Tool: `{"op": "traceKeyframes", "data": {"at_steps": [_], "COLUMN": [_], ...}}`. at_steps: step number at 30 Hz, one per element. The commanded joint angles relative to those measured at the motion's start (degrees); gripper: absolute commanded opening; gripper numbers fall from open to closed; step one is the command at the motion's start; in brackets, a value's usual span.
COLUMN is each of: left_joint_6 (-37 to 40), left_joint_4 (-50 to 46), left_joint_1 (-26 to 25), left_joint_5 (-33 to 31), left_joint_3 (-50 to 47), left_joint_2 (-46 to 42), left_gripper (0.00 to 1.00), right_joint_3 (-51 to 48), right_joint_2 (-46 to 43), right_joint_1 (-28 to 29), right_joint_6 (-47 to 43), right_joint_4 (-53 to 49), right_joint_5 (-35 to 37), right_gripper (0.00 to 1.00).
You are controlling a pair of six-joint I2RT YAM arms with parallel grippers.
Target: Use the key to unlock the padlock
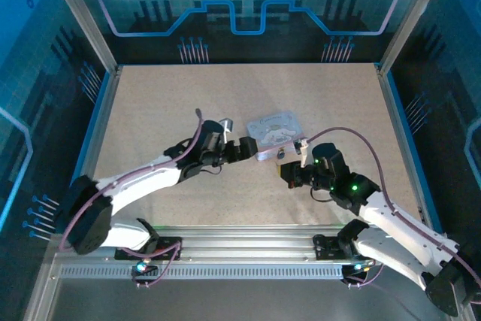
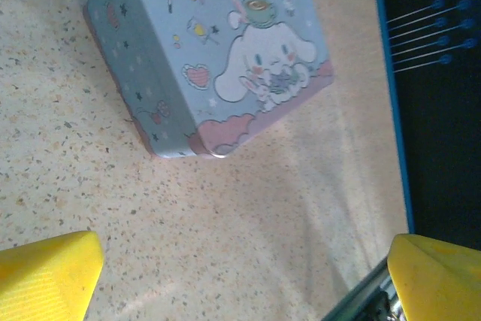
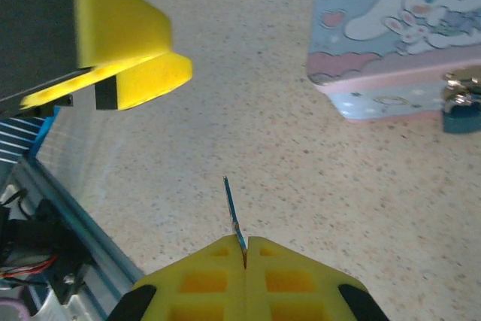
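1. Yellow-padded left gripper (image 1: 242, 148): jaws spread wide with nothing between them. In the top view it sits just beside the left end of the tin. Its pads (image 2: 46, 272) hang high over bare tabletop.
2. Table (image 1: 225, 95): speckled beige board, bare around the tin.
3. Tin (image 1: 276, 133): pale blue and rectangular, with a cartoon-printed lid and a pink band along the lower edge. It lies flat near the middle of the table, between the two grippers.
4. Padlock (image 3: 460, 118): small dark body with a brassy glint above it. It hangs at the clasp on the tin's side wall, the side facing the right gripper. Whether its shackle is fastened cannot be told.
5. Key (image 3: 233, 212): thin dark blade pinched at its base, sticking forward over bare table. The tip is apart from the padlock, which lies up and to the right in the right wrist view.
6. Right gripper (image 3: 246, 249): yellow pads pressed together, clamping the key.
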Motion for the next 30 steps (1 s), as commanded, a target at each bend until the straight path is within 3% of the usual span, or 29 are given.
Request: {"op": "traceKeyframes", "data": {"at_steps": [1, 14, 30], "left_joint_6": [0.0, -5.5, -4.1], "left_joint_4": [-1.2, 0.3, -3.0], "left_joint_1": [0.4, 1.4, 3.9], "left_joint_5": [1.7, 1.2, -1.2], "left_joint_3": [5.0, 13.0, 7.7], "left_joint_2": [6.5, 22.3, 22.3], "left_gripper": [0.99, 0.99, 0.96], "right_joint_3": [0.9, -1.2, 0.5], "right_joint_2": [-1.1, -1.7, -0.4], "right_joint_1": [-0.5, -0.7, -0.7], "right_joint_6": [-0.4, 1.1, 0.3], "right_joint_4": [-4.1, -2.5, -4.1], "right_joint_5": [3.2, 3.3, 3.0], "right_gripper": [0.0, 0.0, 0.0]}}
